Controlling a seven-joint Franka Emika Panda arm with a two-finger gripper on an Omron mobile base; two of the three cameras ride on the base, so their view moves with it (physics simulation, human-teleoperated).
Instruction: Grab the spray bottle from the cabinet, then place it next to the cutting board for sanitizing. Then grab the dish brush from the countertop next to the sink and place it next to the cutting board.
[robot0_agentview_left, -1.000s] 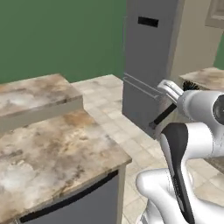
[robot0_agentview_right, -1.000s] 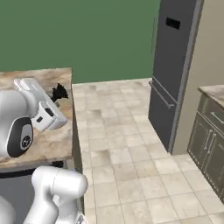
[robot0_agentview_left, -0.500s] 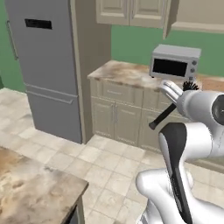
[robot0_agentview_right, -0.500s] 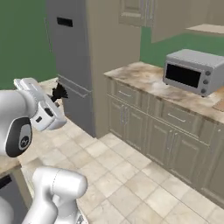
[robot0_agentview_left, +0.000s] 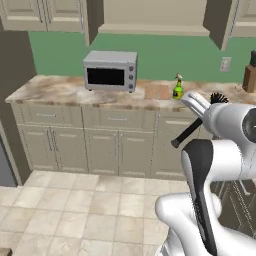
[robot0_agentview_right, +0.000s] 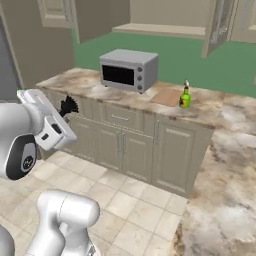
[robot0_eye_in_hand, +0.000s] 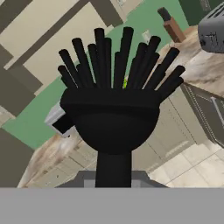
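I read one end effector (robot0_agentview_left: 212, 102) clamped on one dish brush (robot0_eye_in_hand: 114, 100), raised above the floor, one spray bottle (robot0_agentview_left: 177, 88) upright just beside one cutting board (robot0_agentview_left: 157, 91), one toaster oven (robot0_agentview_left: 110, 71) on the worktop (robot0_agentview_left: 55, 90)

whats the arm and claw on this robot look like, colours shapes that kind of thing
The arm is glossy white, built of rounded, bulbous segments, with dark grey to black bands at the joints; one black band runs down the link nearest the left base camera. A round dark grey cap marks a joint in the right base view. The claw sits on a boxy white hand with a small dark slot. No cables are visible, but some faint lettering is.
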